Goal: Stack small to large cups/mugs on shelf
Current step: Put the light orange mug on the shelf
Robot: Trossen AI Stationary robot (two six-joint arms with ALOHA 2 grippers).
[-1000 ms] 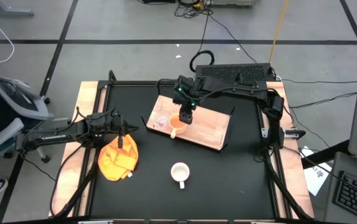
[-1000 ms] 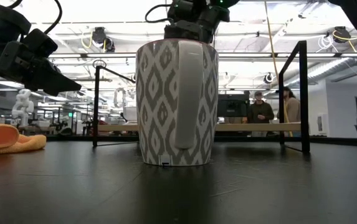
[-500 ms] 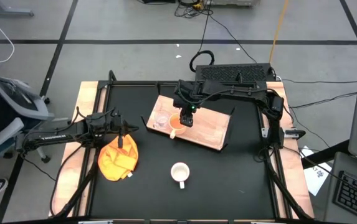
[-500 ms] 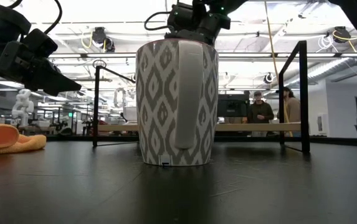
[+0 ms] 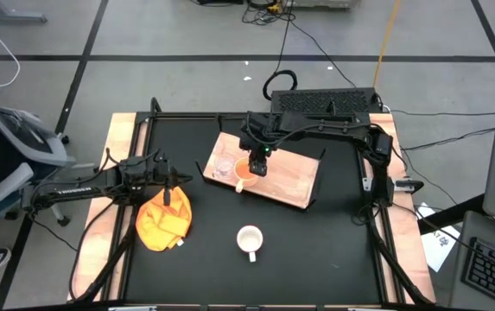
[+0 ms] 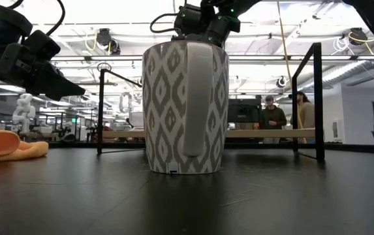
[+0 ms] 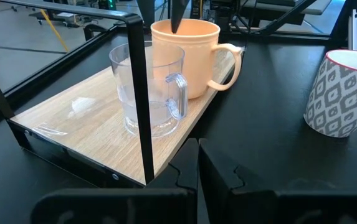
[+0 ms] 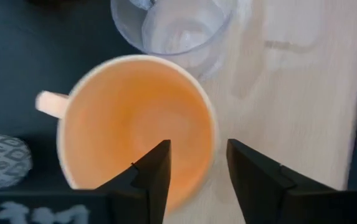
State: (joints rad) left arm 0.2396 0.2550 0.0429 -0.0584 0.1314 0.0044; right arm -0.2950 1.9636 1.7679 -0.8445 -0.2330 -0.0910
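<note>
The right gripper hangs directly above the yellow-orange mug, its two fingers spread: in the right wrist view one finger shows over the mug's hollow and the other outside the rim, over the board. The jaws stand apart and clamp nothing that the views show. The mug rests on the shelf, near its front edge, with its handle pointing out over the black tabletop.

Just beside the mug, on the same board, sits the clear glass cup; the left wrist view shows the two so close that contact cannot be ruled in or out. Both look empty: the orange interior is bare, and through the glass only the wood grain shows.

The white patterned mug stands alone on the tabletop, well away from the shelf, upright, its handle toward the front edge; nothing can be seen inside it either.

The step in hand appears to concern the orange mug, whether settling it or parting from it. What remains, as a judgement, is the white mug: it calls for a rim grip and a carry to the board's free part, clear of the two vessels already there.

The left gripper waits closed by the orange-yellow cloth.
</note>
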